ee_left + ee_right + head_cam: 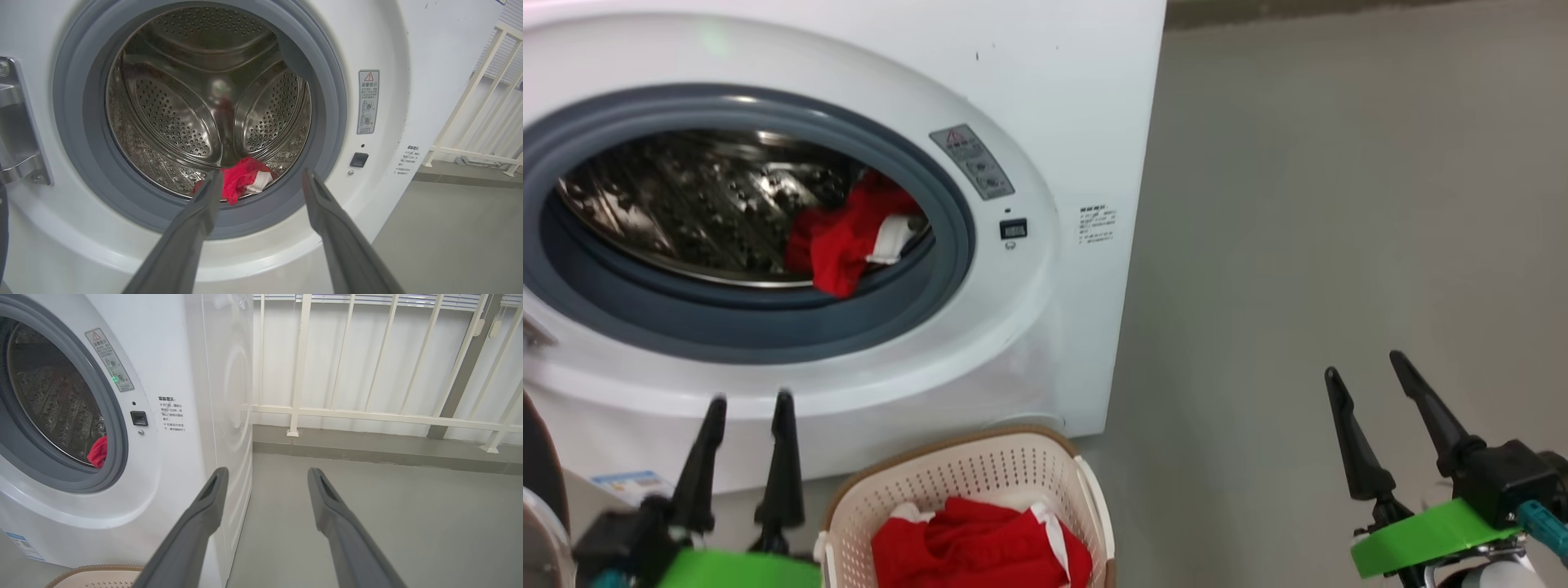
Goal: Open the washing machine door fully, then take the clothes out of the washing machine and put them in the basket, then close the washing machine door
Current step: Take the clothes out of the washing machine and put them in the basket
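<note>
One washing machine (pixel 1054 82), one basket (pixel 947 482), two bundles of clothes (pixel 845 237) (pixel 980 539), two claws: left claw (pixel 751 398), right claw (pixel 1364 364).

left gripper (pixel 751 400): spread wide, empty; right gripper (pixel 1364 365): spread wide, empty

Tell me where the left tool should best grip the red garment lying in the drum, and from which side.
Probably the red garment's bunched front fold, which hangs over the drum's lip at the opening's lower right. Bring the open left tool straight in from the front, slightly above.
</note>
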Available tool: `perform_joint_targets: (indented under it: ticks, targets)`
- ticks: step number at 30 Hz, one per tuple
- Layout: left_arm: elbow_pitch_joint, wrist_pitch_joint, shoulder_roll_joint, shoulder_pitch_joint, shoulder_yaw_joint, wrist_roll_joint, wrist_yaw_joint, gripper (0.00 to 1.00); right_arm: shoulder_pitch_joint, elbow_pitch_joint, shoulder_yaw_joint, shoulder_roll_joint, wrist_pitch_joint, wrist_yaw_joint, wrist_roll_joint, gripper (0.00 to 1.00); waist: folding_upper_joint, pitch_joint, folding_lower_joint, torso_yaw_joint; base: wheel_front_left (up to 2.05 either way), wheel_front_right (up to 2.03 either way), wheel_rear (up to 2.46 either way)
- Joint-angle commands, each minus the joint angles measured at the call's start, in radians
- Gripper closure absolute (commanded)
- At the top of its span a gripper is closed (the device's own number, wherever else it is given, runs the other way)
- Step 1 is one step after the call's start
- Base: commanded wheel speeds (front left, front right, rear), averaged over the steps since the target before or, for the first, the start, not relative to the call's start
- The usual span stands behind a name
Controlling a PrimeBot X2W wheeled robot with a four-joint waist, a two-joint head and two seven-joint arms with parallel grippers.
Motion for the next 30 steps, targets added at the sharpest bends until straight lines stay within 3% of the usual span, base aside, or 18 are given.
perform_joint_targets:
  ticks: [1,30]
  targets:
    - [-0.009,-0.008,0.009,-0.064,0.024,0.000,0.002,0.00,-0.048,-0.035,0.024,-0.020,-0.006,0.000,0.007,0.00,0.0000,0.055,0.0000,0.013,0.00,0.00,0.00]
    - [0.447,-0.008,0.080,-0.784,0.031,0.039,-0.010,0.00,-0.261,-0.043,0.021,-0.059,-0.006,0.000,0.038,0.00,0.0000,0.460,0.0000,-0.025,0.00,0.00,0.00]
